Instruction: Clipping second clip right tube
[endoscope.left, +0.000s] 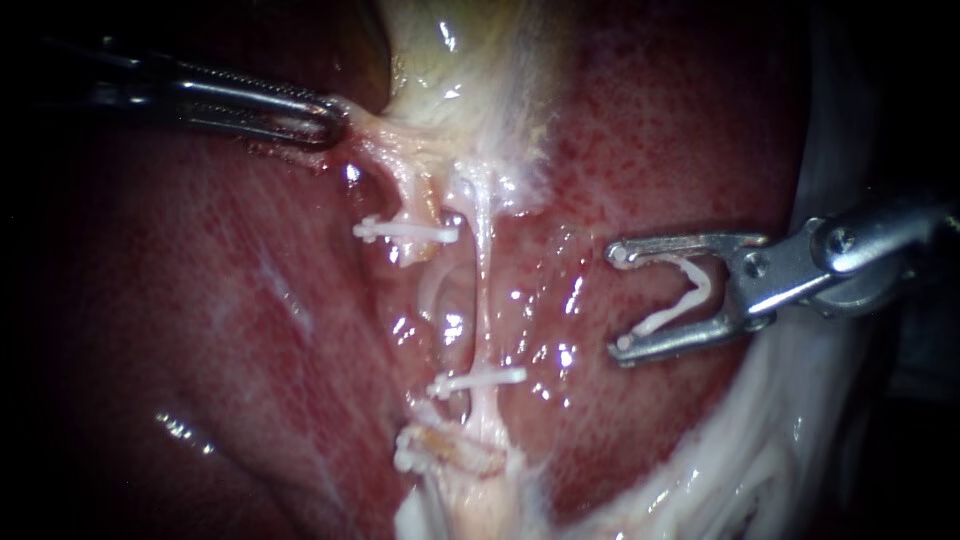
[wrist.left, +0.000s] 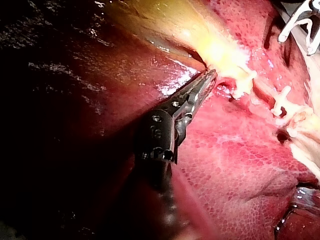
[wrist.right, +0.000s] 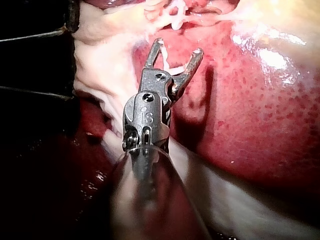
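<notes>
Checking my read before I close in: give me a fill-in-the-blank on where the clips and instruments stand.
1. The right instrument holds an open ___, clear of the right tube.
2. In the endoscope view, ___ clips already sit on the tubes.
3. The left instrument is shut on pale tissue beside the yellowish ___.
Missing words: clip; three; gallbladder.

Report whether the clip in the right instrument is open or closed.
Open. The clip spreads in a V between the right instrument's jaws, which hold it from both sides; nothing lies between its legs.
</notes>
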